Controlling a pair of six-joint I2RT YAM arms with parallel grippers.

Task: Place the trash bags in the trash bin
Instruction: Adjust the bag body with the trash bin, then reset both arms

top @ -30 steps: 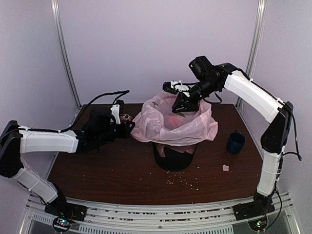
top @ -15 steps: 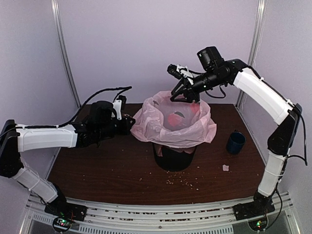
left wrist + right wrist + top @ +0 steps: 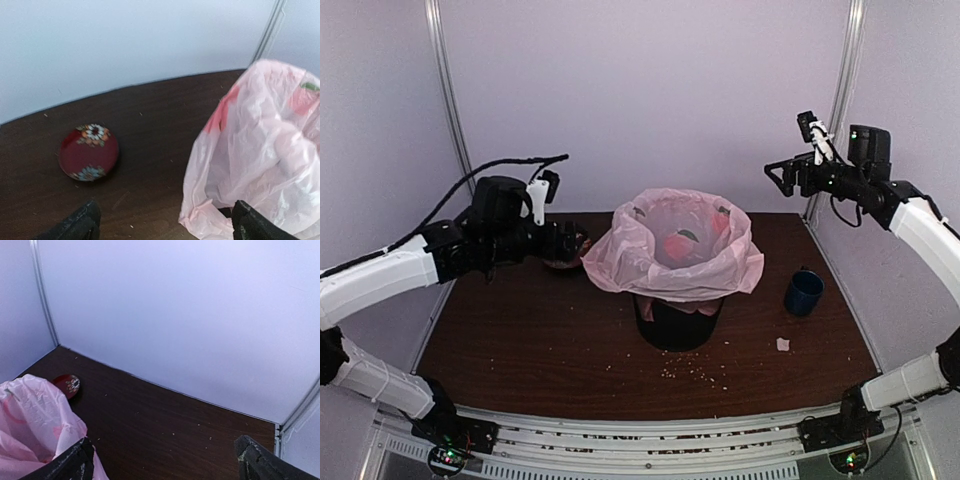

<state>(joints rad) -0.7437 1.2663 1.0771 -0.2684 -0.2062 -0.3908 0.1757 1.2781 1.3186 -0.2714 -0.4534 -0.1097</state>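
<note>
The pale-pink trash bag (image 3: 675, 250) lies draped over the rim of the black trash bin (image 3: 677, 322), its mouth spread open and its edges hanging down outside. My left gripper (image 3: 567, 242) stands open just left of the bag's edge, holding nothing. In the left wrist view the left gripper (image 3: 165, 227) has bare table between its fingers, and the bag (image 3: 260, 150) lies against the right one. My right gripper (image 3: 778, 178) hangs open, high and well to the right of the bin. In the right wrist view the right gripper (image 3: 165, 460) is empty, with the bag (image 3: 35, 415) at lower left.
A small red dish with flower prints (image 3: 88, 152) sits on the brown table behind the left gripper. A dark-blue mug (image 3: 804, 292) stands right of the bin, with a white scrap (image 3: 783, 344) in front of it. Crumbs (image 3: 695, 372) lie before the bin.
Both grippers have opened and let go of the bag. The right arm has swung up and away to the right; the left arm has drawn back and risen. The bag stays over the bin.
</note>
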